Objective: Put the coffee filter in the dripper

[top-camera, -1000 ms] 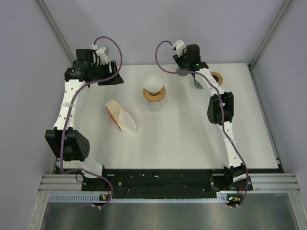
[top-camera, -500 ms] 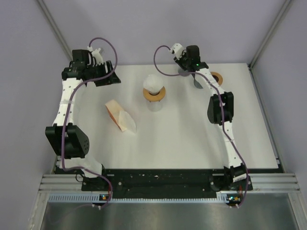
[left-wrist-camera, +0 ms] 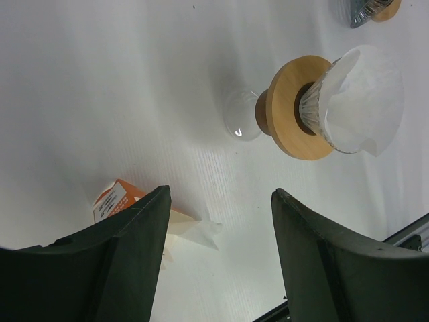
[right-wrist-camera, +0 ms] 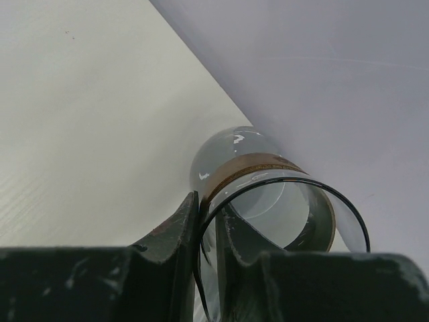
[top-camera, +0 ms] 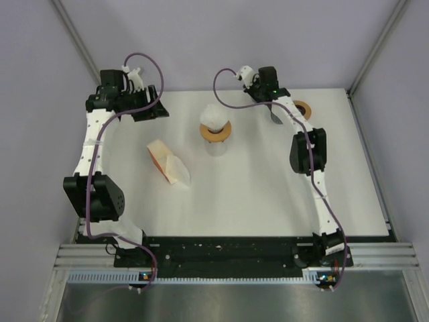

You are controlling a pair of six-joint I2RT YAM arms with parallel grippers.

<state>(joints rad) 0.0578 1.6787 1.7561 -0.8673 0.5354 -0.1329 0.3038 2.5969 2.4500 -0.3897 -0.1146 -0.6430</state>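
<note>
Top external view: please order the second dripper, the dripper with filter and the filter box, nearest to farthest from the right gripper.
1. Second dripper, just right of the right gripper.
2. Dripper with filter, table centre.
3. Filter box, left of centre.

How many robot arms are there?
2. The left arm reaches to the far left. The right arm reaches to the far side, where the right gripper pinches a carafe rim. None seem hidden.
</note>
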